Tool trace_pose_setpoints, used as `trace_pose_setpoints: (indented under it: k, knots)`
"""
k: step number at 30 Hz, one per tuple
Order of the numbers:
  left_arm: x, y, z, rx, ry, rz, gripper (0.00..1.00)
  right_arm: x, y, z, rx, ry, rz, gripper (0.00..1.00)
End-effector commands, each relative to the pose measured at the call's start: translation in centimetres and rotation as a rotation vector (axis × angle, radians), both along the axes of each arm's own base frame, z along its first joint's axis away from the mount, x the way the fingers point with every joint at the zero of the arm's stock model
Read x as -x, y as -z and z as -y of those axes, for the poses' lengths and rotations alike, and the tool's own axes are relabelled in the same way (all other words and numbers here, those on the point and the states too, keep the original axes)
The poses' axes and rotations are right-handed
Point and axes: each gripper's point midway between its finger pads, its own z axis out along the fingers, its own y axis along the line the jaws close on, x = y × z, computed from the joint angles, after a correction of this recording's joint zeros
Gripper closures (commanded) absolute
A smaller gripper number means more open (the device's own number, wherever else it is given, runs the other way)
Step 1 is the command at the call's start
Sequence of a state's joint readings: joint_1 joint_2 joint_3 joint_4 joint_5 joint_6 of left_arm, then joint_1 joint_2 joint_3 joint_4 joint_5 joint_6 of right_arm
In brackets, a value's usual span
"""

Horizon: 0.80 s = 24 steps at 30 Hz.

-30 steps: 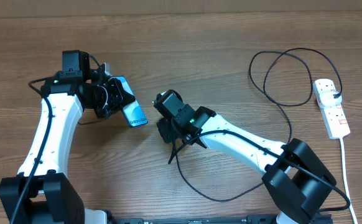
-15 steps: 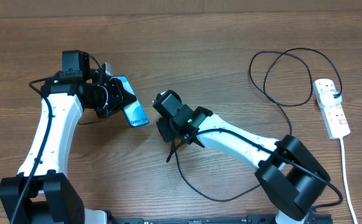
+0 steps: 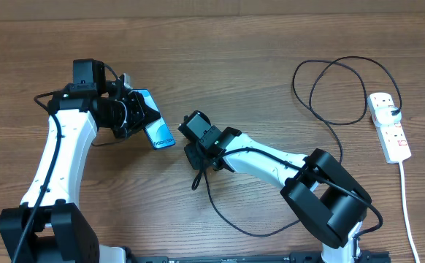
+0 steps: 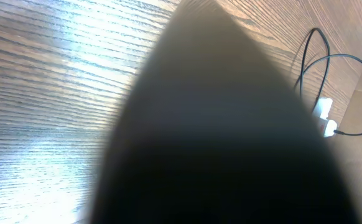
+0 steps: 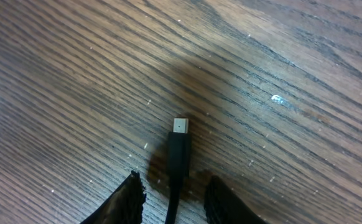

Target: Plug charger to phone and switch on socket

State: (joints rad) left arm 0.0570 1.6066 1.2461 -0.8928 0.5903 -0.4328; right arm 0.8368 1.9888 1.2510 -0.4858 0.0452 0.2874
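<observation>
While the left pincer [image 3: 135,117] clenches the phone [image 3: 158,132] toward the worktop's left edge, the charger [image 5: 179,148] lies mid-worktop between the parted fingers of the nearer right pincer [image 5: 175,185], its plug pointing lengthwise straight away from it.

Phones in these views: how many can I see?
1. The phone is left of the table's middle in the overhead view, clamped in the left gripper. The dark shape filling the left wrist view may be the same one.
</observation>
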Motion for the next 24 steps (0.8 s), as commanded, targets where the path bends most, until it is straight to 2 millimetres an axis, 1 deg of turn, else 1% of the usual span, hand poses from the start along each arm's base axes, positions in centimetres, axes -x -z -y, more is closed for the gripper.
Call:
trace_pose_setpoints:
  k: [1,6,9,11,13,15,16,17,18,24]
  knots:
    - [-0.2,-1.1,0.3,0.019,0.031,0.042,0.95,-0.7,-0.5,-0.4,-0.008,0.005,0.024,0.67]
    - [-0.2,-1.1,0.3,0.020,0.031,0.042,0.95,-0.4,-0.4,-0.5,-0.014,-0.002,0.010,0.67]
    - [-0.2,-1.1,0.3,0.020,0.031,0.042,0.95,-0.1,-0.3,-0.7,-0.023,-0.009,-0.006,0.63]
    - [-0.2,-1.1,0.3,0.019,0.031,0.042,0.95,0.1,0.0,-0.8,-0.024,-0.013,-0.018,0.64]
    - [-0.2,-1.1,0.3,0.019,0.031,0.042,0.95,0.3,0.7,-0.7,-0.018,-0.015,-0.033,0.68]
    - [-0.2,-1.1,0.3,0.019,0.031,0.042,0.96,0.4,1.4,-0.6,-0.007,-0.012,-0.045,0.69]
    - [-0.2,-1.1,0.3,0.019,0.031,0.042,0.96,0.4,1.5,-0.6,-0.006,-0.011,-0.046,0.71]
    - [-0.2,-1.1,0.3,0.019,0.031,0.042,0.95,0.4,1.5,-0.6,-0.007,-0.008,-0.047,0.76]
    - [-0.2,-1.1,0.3,0.020,0.031,0.042,0.96,0.4,1.5,-0.6,-0.009,-0.004,-0.047,0.78]
    - [-0.2,-1.1,0.3,0.019,0.031,0.042,0.96,0.3,1.4,-0.7,-0.015,0.007,-0.047,0.83]
